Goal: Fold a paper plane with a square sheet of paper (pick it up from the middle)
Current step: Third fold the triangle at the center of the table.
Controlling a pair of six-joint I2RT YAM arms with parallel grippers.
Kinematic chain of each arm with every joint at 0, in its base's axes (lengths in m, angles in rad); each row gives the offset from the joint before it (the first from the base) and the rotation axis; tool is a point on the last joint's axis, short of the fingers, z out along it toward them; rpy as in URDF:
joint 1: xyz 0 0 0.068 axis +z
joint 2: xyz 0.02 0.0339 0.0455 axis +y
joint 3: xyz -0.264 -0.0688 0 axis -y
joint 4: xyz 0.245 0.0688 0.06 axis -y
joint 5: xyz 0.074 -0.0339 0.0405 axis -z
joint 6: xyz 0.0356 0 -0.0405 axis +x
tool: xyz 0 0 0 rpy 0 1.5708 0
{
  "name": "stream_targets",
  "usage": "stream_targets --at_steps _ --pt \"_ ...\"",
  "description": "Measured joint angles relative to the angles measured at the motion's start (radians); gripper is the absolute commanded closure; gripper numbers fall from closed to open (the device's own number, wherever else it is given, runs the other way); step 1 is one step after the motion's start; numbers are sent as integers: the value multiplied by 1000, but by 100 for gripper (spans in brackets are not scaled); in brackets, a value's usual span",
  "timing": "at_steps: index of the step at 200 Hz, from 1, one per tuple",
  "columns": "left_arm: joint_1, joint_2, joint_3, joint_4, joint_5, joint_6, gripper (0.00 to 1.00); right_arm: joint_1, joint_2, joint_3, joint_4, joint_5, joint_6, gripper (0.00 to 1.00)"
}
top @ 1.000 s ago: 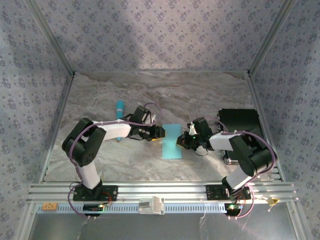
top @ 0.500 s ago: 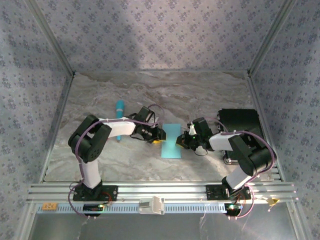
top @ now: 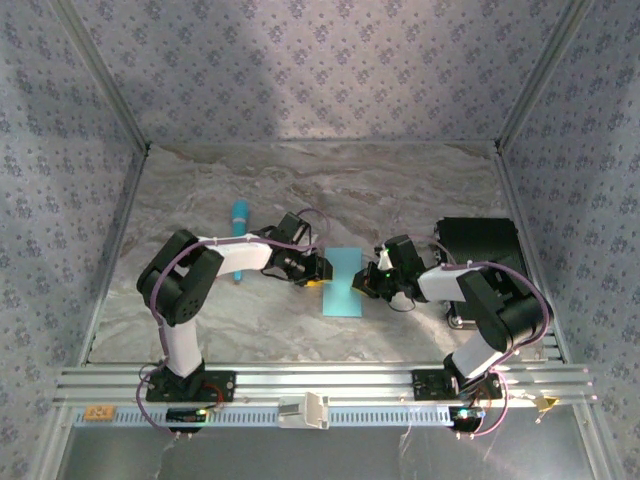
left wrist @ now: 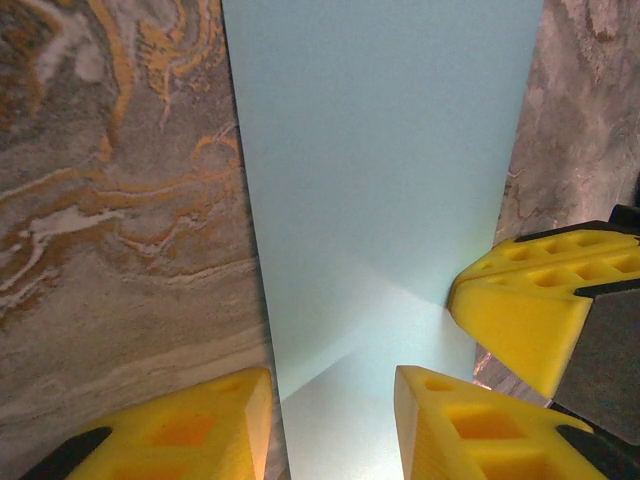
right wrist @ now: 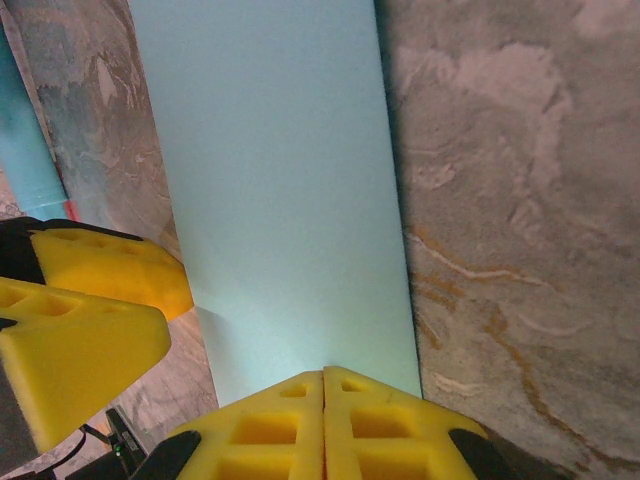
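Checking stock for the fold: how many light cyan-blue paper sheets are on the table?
1. The light cyan-blue paper sheet lies near the middle of the grey marbled table, a narrow rectangle. Another sheet beneath it could be hidden.

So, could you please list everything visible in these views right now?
light cyan-blue sheet of paper: one, pale cyan-blue, flat at mid-table.
slim turquoise pen-like stick: one, turquoise, left of the paper, partly hidden by the left arm.
black box-shaped object: one, black, table's right side.
marble-patterned table: one, grey-brown, underneath everything.
aluminium rail: one, silver, along the near edge.
left fingers: two, yellow, open, at the paper's left edge.
right fingers: two, yellow, shut, at the paper's right edge.
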Motion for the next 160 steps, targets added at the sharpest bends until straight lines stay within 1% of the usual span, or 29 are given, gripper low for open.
stream_targets --at_steps 160 --pt "-12 0 -4 32 19 -15 64 0 0 0 0 0 0 93"
